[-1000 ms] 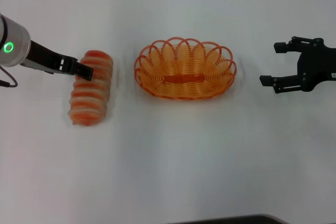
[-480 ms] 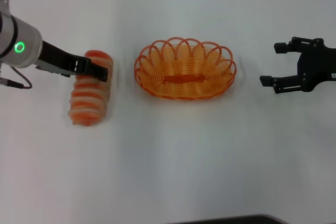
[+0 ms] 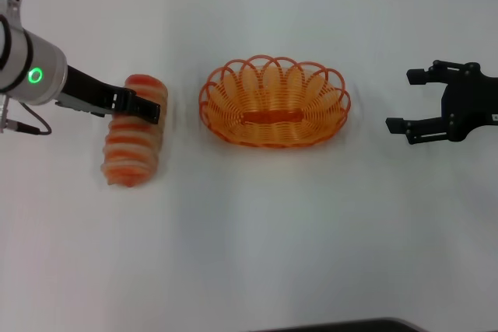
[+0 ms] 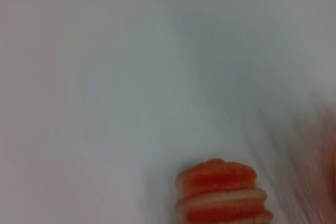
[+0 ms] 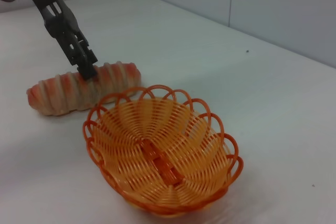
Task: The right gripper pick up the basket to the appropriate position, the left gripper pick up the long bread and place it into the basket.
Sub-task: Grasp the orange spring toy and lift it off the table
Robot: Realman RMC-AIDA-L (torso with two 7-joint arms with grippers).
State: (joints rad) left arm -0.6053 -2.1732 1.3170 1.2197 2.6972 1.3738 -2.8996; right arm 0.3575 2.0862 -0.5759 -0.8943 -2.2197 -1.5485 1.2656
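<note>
The long bread (image 3: pixel 132 136), tan with orange-red stripes, lies on the white table left of the basket. My left gripper (image 3: pixel 146 107) reaches in from the left and its tip rests at the bread's far half; the right wrist view shows this black claw (image 5: pixel 84 66) coming down onto the loaf (image 5: pixel 68 90). One rounded end of the bread (image 4: pixel 220 192) appears in the left wrist view. The orange oval basket (image 3: pixel 274 103) stands at the table's middle with nothing in it (image 5: pixel 163 156). My right gripper (image 3: pixel 405 101) hangs open well to the basket's right, apart from it.
The white table (image 3: pixel 257 231) stretches bare in front of the basket and bread. A grey wall (image 5: pixel 273 9) rises behind the table's far edge. A dark edge (image 3: pixel 334 326) shows at the near side.
My left arm slid right, bringing its claw farther over the bread, then nearly stopped. The right gripper drifted slightly toward the near side. Bread and basket stayed put.
</note>
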